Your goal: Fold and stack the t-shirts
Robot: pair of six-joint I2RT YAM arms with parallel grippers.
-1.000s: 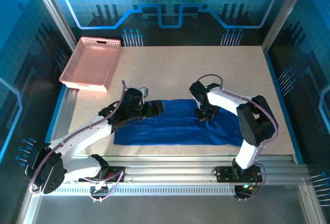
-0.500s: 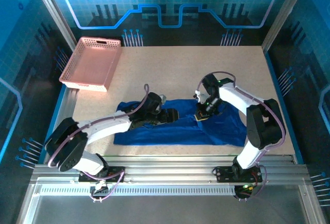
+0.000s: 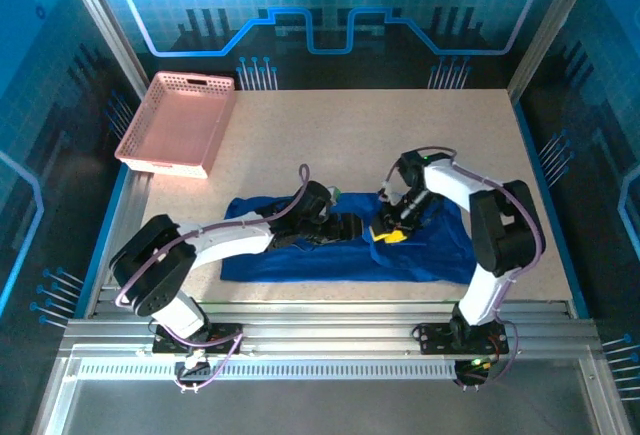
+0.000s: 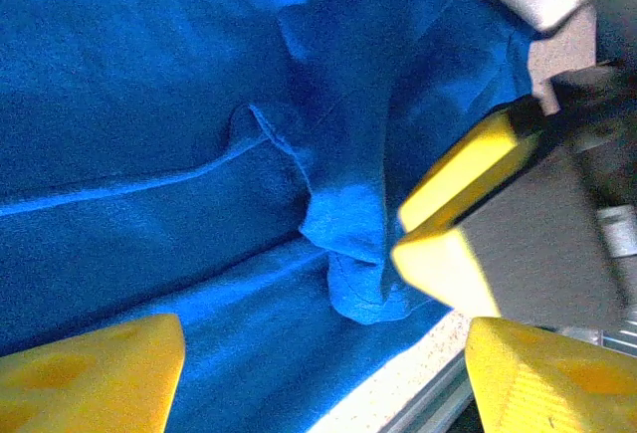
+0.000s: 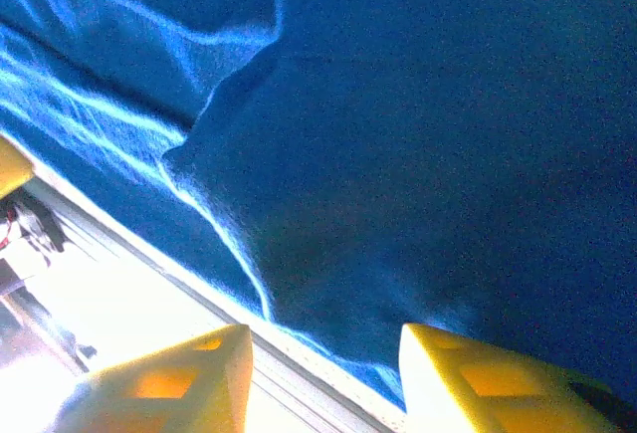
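Overhead, the royal-blue t-shirt point(image 3: 300, 255) lies as a long, flattened band across the near part of the table point(image 3: 350, 135). It is well apart from the pink lattice basket point(image 3: 175, 120) at the far left corner. Both arms reach in over its middle. The left gripper point(image 3: 345, 227) is low over the cloth, and the right gripper point(image 3: 388, 233) is just beside it, its yellow fingers showing against the blue.

From the left wrist, the left gripper point(image 4: 318, 378) has its yellow tips spread wide with nothing between them, only cloth lying beyond. Ahead, a small rumpled lump of hem point(image 4: 343, 244) sits at the t-shirt's edge, where a sliver of pale table shows. The right gripper point(image 4: 413, 234) is right next to that lump, its two yellow pads parted by a narrow gap.

From the right wrist, the right gripper point(image 5: 323, 373) has its jaws apart and unloaded. Creased blue cloth and one raised ridge point(image 5: 214, 144) lie past them, and a glaring strip at lower left is too bright to read.

By my reading, the fold is mid-way: the shirt is narrowed but not yet folded across. Neither gripper has a hold, so the next move calls for pinching a clean edge, not the bunched lump, before lifting it over.
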